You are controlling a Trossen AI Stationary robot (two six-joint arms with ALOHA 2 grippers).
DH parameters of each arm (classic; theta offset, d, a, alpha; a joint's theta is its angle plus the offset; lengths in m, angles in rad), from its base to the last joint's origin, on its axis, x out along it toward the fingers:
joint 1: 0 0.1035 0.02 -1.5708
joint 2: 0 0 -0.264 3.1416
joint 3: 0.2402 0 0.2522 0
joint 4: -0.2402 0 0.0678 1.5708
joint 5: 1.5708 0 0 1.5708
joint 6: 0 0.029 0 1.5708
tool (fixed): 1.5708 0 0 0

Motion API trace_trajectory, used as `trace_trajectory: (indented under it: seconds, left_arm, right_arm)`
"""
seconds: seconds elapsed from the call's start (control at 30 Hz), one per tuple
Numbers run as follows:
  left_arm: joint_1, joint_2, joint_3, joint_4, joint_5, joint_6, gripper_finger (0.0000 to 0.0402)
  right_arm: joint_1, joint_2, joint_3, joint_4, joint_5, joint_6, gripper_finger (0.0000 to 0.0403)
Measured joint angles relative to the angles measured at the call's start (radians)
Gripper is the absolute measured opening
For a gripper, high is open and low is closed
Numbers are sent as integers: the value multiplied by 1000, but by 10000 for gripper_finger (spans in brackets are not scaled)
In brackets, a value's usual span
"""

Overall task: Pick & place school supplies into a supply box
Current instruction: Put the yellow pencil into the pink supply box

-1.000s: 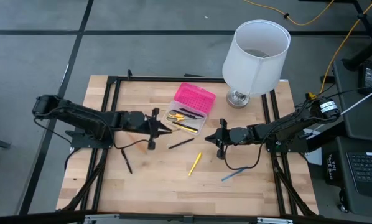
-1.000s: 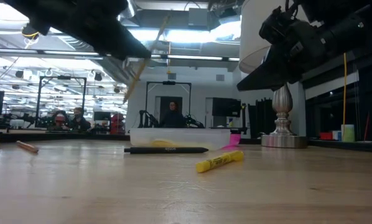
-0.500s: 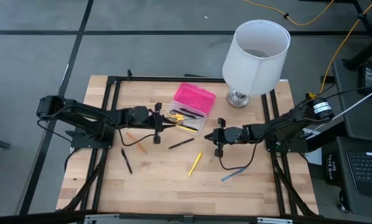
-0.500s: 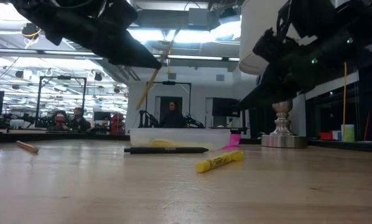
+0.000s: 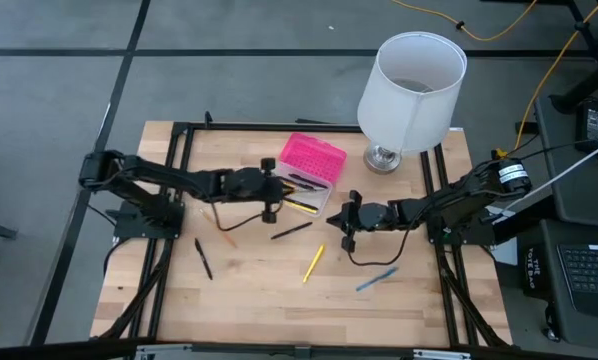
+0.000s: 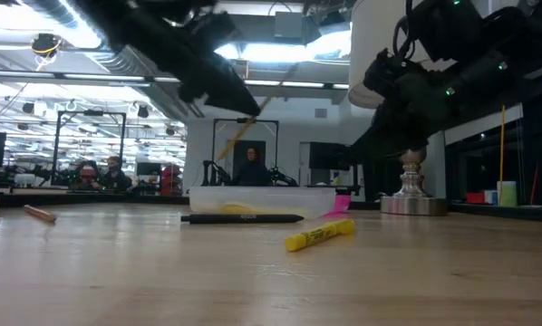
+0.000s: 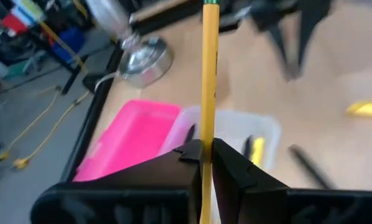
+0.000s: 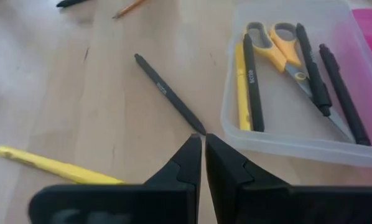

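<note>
- Ahead of the left gripper (image 5: 276, 190), clamped on a yellow pencil (image 7: 208, 81), we find the supply box (image 5: 304, 173); its clear half already holds scissors (image 8: 274, 38) and pens, leaving little open floor inside.
- Beyond the box stands the white lamp (image 5: 411, 92), off to the right.
- Between the two grippers lies a black pen (image 5: 291, 230), just ahead of the right gripper (image 5: 343, 222), whose fingers are closed and empty.
- Below the right gripper's tip we see a yellow marker (image 5: 313, 263) and a blue pen (image 5: 376, 279); the wood around them seems bare.
- Behind the left gripper, an orange pencil (image 5: 218, 227) and another black pen (image 5: 204, 258) lie apart with passable gaps.
</note>
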Motion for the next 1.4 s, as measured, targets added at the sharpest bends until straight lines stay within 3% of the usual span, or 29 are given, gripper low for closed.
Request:
trace_trajectory:
  seconds: [0.17, 0.37, 0.5, 0.73, 1.0, 1.4]
  left_arm:
    - [30, 91, 136, -130, -29, 68, 12]
    - [38, 190, 236, -151, -28, 187, 12]
    - [38, 235, 248, -150, -41, 198, 12]
    - [25, 321, 246, -157, -212, 245, 13]
    - [8, 394, 246, -146, -202, 280, 13]
    - [4, 395, 246, -159, -211, 279, 17]
  right_arm:
    - [18, 0, 0, 6, -2, 1, 28]
    - [37, 0, 0, 10, -2, -5, 28]
    - [46, -1, 0, 4, -2, -5, 28]
    - [69, -1, 0, -17, -3, -5, 28]
    - [74, -1, 0, -24, -2, -3, 28]
    - [74, -1, 0, -26, -2, 3, 28]
